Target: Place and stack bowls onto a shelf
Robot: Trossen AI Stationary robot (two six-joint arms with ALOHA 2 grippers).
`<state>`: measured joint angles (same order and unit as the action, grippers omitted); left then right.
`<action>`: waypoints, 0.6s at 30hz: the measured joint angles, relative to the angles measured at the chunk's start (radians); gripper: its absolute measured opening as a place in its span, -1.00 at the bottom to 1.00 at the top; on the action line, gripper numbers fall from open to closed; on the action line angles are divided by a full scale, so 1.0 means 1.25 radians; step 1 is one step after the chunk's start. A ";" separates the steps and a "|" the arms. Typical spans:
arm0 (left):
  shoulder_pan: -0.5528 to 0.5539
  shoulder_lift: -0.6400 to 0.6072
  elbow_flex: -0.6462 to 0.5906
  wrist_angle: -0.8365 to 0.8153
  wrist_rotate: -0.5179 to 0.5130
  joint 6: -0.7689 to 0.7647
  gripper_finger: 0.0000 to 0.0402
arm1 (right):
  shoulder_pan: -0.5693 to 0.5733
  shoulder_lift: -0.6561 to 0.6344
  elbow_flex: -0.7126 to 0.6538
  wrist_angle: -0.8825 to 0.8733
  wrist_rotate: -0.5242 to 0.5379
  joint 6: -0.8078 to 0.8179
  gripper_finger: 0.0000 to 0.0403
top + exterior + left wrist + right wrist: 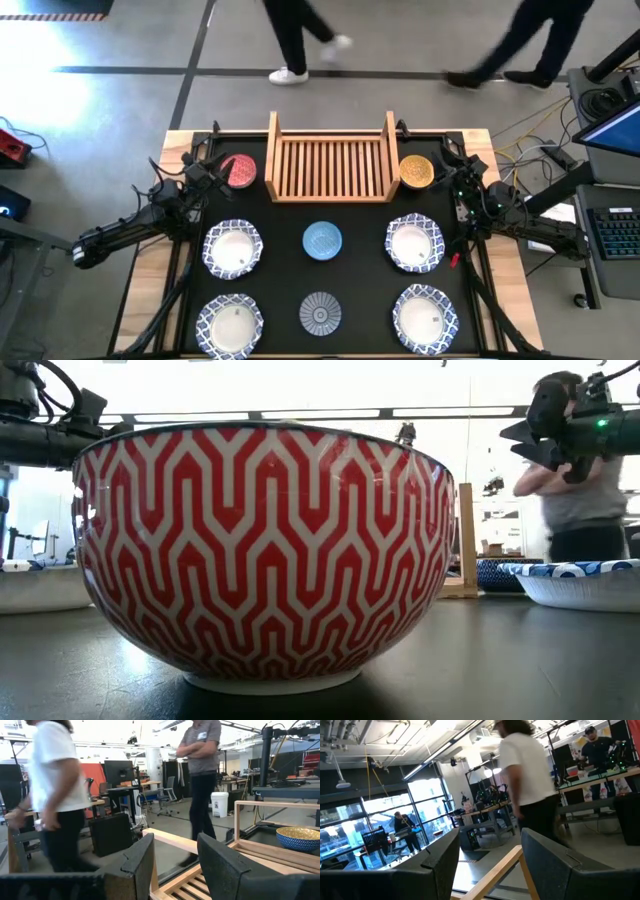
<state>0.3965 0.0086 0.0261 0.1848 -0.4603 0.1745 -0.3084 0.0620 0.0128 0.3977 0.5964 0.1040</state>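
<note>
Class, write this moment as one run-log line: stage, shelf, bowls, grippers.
stage: not started | shelf: holds nothing | bowls: all eight on table | left gripper: jaws open, near red bowl | right gripper: jaws open, near yellow bowl

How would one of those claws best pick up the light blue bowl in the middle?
By its rim, from straight above: the light blue bowl sits upright and open-topped, apart from the other bowls, so one finger could probably slip inside and one outside the thin edge.

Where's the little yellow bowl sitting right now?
In the high view, the yellow bowl sits on the table at the far right, just outside the wooden shelf's right side board, beyond the nearest white bowl.
</note>
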 joint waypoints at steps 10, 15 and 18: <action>0.000 0.000 0.000 0.000 0.000 0.000 -0.33 | 0.000 0.000 0.000 0.000 0.000 -0.001 0.00; 0.000 0.000 0.000 0.000 0.000 0.000 -0.33 | 0.000 0.000 0.000 0.000 0.000 0.001 0.00; 0.000 0.000 0.000 0.000 0.000 0.000 -0.33 | 0.000 0.000 0.000 0.001 0.000 0.023 0.00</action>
<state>0.3964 0.0086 0.0259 0.1848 -0.4604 0.1743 -0.3080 0.0616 0.0132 0.3985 0.5961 0.1329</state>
